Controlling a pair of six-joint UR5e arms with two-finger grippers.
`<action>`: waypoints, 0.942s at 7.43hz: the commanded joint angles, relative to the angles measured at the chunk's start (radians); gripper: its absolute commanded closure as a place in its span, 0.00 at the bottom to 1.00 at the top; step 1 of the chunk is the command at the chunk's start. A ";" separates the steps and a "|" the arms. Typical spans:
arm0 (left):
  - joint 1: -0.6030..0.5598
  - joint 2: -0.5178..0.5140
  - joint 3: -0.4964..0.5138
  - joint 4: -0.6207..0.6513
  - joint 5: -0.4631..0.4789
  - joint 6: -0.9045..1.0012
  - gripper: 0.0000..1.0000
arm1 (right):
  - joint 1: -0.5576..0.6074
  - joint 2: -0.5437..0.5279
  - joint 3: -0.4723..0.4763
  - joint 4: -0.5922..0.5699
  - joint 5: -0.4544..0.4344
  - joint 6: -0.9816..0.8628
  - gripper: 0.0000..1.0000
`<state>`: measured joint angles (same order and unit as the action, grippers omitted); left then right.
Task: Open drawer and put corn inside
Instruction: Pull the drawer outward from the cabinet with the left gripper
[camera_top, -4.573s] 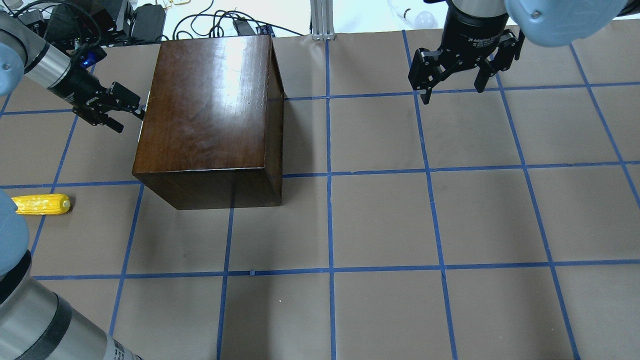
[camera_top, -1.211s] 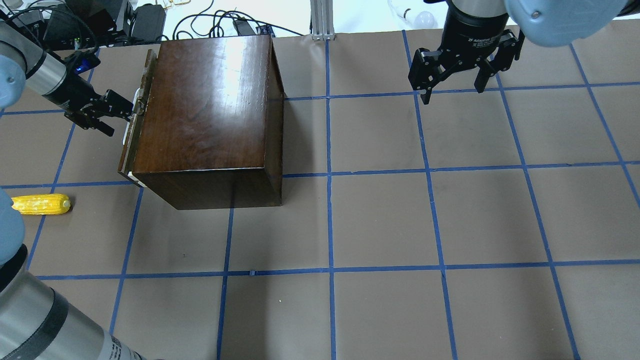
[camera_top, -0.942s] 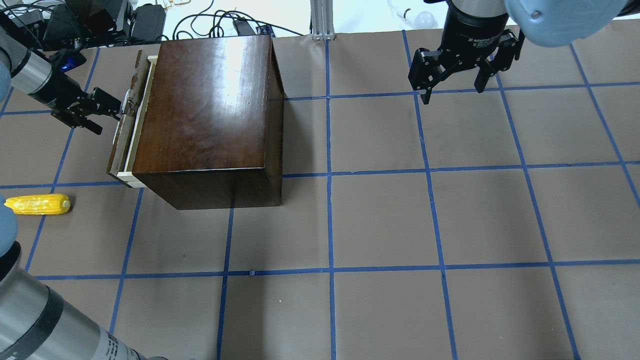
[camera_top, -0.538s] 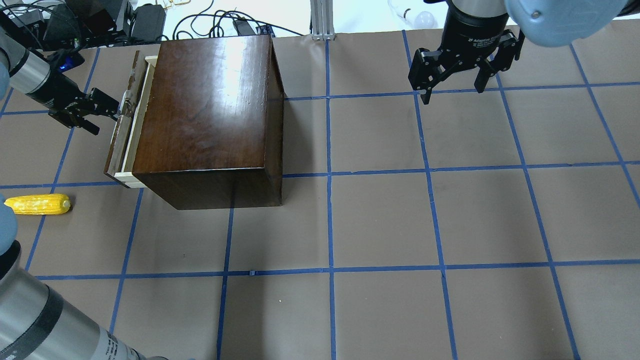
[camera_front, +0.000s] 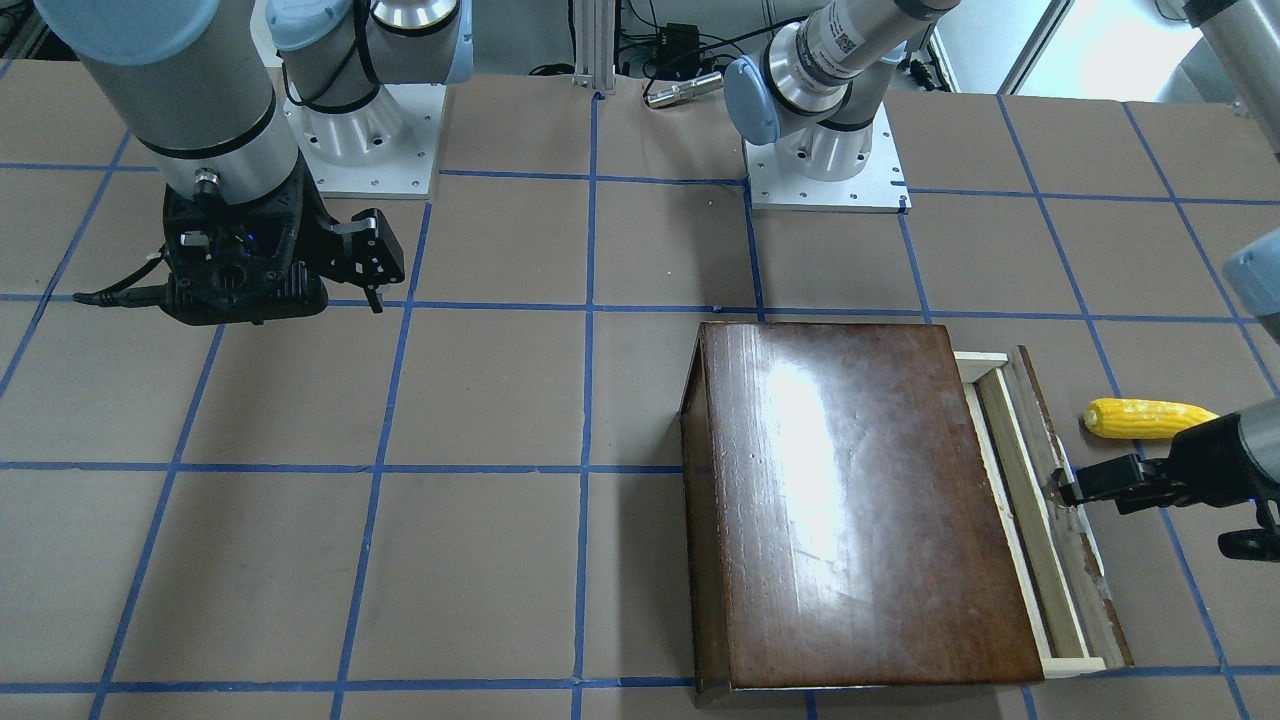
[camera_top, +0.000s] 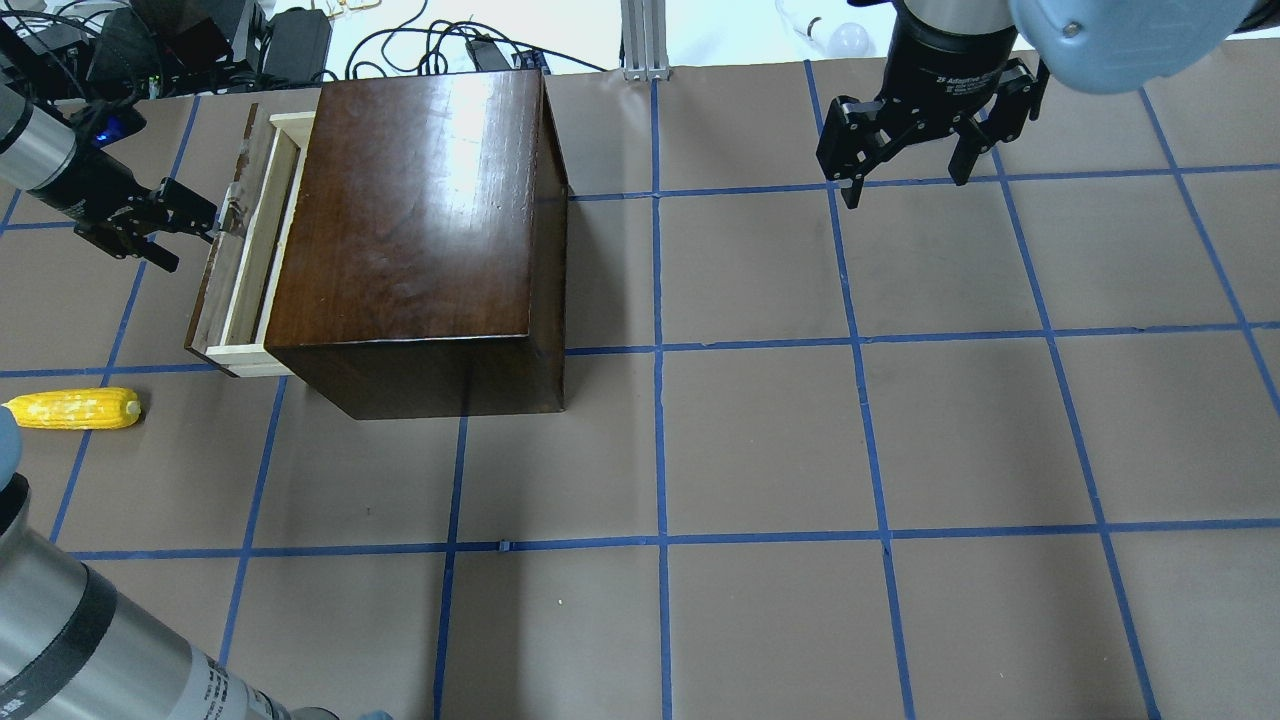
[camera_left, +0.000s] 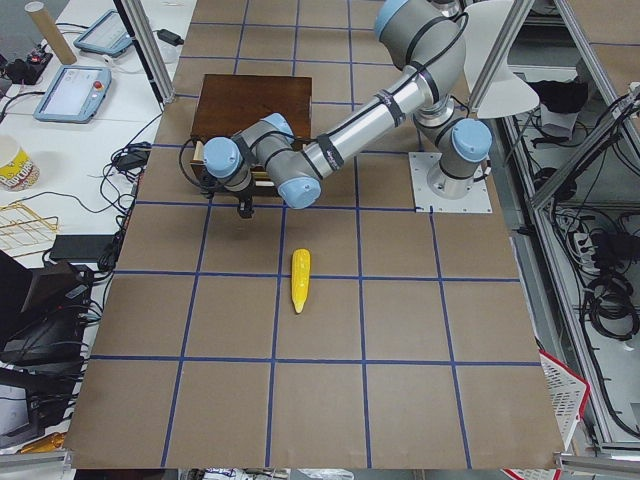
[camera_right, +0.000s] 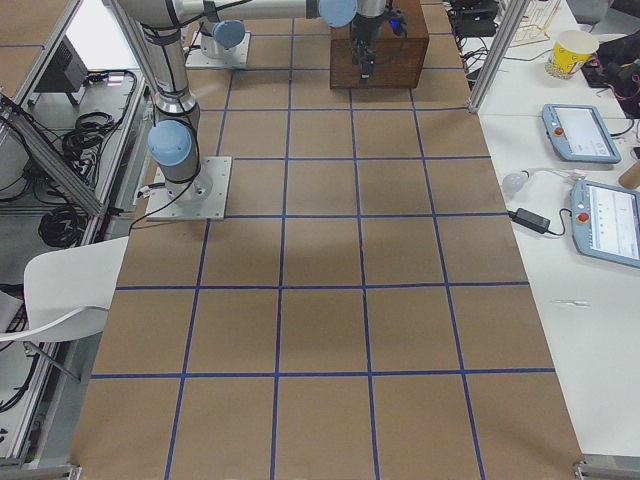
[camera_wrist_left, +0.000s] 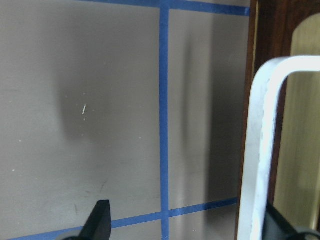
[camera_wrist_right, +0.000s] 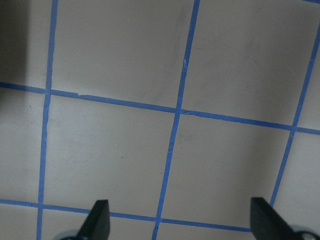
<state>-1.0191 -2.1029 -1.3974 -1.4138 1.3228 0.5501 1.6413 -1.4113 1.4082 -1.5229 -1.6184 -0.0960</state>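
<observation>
Overhead exterior: I see the drawer (camera_top: 240, 270) part way out of the box (camera_top: 420, 210) on its left side, w/ a narrow strip of pale tray showing between the dark front and the box. L gripper (camera_top: 193, 238) is at the drawer front w/ jaws spread wide. Its far finger (camera_top: 190, 200) touches the handle, and the near one hangs free over the table (camera_top: 760, 440). L wrist cam agrees: the pale handle (camera_wrist_left: 260, 150) runs just inside one finger, w/ the other well off to the side, so I read it as hooked, not pinched. Corn (camera_top: 75, 409) lies on the table at the left edge, nearer than the drawer's near corner and well apart from drawer and gripper. R gripper (camera_top: 908, 190) hangs over the far right of the table, jaws open, well apart from the box.
</observation>
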 joint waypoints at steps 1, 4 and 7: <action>0.011 -0.009 0.006 0.001 0.013 0.002 0.00 | 0.000 0.000 0.000 0.000 0.000 0.001 0.00; 0.017 -0.012 0.034 -0.008 0.016 0.007 0.00 | 0.000 0.000 0.000 0.000 0.000 0.001 0.00; 0.028 -0.011 0.035 -0.005 0.036 0.007 0.00 | 0.000 0.000 0.000 0.001 0.000 -0.001 0.00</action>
<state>-0.9934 -2.1157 -1.3630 -1.4195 1.3545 0.5573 1.6413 -1.4113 1.4082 -1.5230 -1.6184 -0.0954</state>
